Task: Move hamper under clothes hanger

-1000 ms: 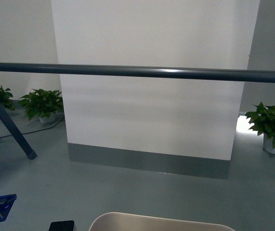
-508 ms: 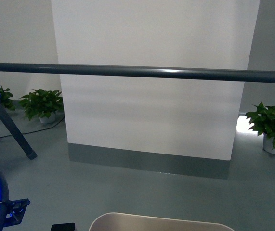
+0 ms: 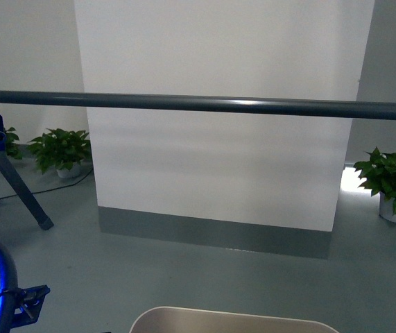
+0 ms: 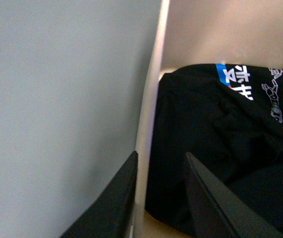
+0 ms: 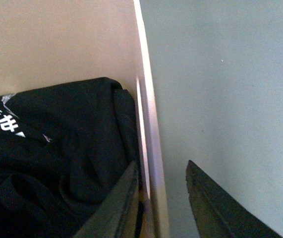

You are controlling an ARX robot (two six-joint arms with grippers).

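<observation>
Both grippers, left [image 4: 158, 198] and right [image 5: 158, 203], straddle hamper [image 3: 232, 322] walls, jaws unclenched. Clamp first, then push evenly toward hanger bar [image 3: 198, 104].

The grey-green floor [image 3: 204, 277] carries everything here. The beige hamper [image 3: 232, 322] stands on it at the near edge, in front of the white pillar [image 3: 218, 125]. Left of the pillar, one slanted leg of the clothes hanger [image 3: 21, 194] rests its foot on the floor, with a potted plant [image 3: 60, 149] and a thin cable [image 3: 38, 187] just behind it. Right of the pillar stands another potted plant [image 3: 393, 182].
</observation>
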